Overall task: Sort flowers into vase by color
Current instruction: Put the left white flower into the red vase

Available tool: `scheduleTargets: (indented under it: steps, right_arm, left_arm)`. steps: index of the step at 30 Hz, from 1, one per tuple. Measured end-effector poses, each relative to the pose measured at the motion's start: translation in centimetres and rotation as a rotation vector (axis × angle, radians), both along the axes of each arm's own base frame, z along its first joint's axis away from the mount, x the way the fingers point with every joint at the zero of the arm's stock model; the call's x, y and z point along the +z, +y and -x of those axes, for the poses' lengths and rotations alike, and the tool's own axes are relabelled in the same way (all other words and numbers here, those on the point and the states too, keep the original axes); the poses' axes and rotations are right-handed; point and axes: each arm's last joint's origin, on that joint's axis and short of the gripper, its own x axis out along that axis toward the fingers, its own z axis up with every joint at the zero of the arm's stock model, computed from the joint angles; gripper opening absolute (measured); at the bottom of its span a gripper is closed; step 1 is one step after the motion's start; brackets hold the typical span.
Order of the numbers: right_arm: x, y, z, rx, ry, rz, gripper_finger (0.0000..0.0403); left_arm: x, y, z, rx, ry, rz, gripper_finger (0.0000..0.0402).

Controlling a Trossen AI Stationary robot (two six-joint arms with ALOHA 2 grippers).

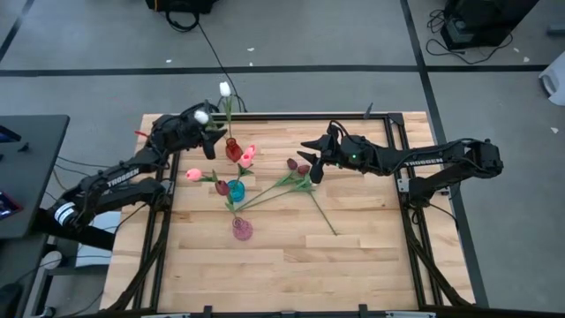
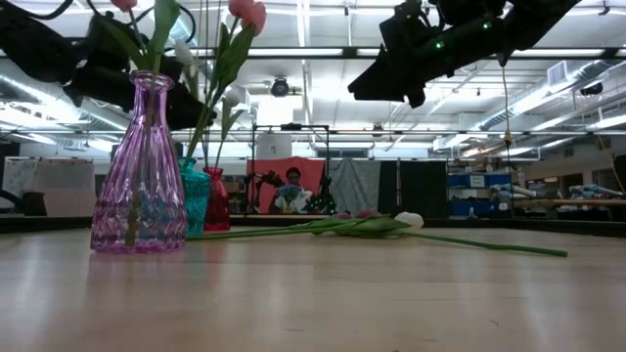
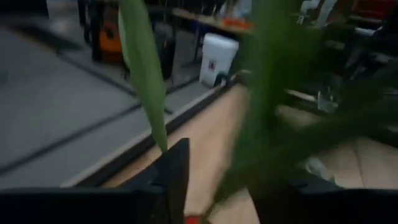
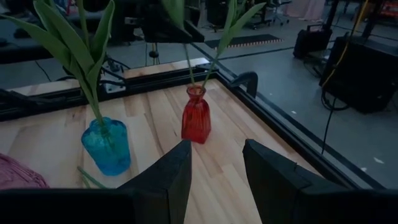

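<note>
Flowers: your loose tulips (image 1: 296, 179) lie on the table (image 1: 353, 265), right of the blue vase (image 1: 236, 189).
Right gripper (image 1: 311, 168): hangs well above their heads, fingers apart, holding nothing.
Left gripper (image 1: 214, 134): beside the red vase (image 1: 232, 149); its fingers are opening.

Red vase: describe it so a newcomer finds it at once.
On the wooden table, find the three small glass vases left of centre. The red vase stands farthest back, just beside the left gripper. Its neighbours are the blue vase and the pink vase; only the red one holds a white tulip.
</note>
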Motion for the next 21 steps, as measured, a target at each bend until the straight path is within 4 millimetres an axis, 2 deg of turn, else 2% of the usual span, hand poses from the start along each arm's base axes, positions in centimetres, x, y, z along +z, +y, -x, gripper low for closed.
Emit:
scheduleTargets:
  steps: [4, 12, 16, 21]
  right_arm:
    - [0.0, -0.1, 0.0, -0.003, 0.003, 0.002, 0.0158]
    - [0.0, -1.1, 0.2, -0.012, -0.003, -0.004, 0.0158]
    - [0.0, -1.4, 0.3, -0.005, -0.004, -0.009, 0.0158]
    - [0.0, -1.7, 0.4, -0.012, -0.001, -0.003, 0.0158]
  left_arm:
    - [0.5, 0.1, -0.1, 0.006, 0.095, 0.103, 0.0176]
    - [1.8, -0.1, 0.2, 0.049, 0.177, 0.170, 0.0173]
    - [3.2, -0.9, 0.3, 0.082, 0.227, 0.126, 0.0172]
    - [5.9, -2.3, 0.7, 0.106, 0.264, 0.080, 0.0172]
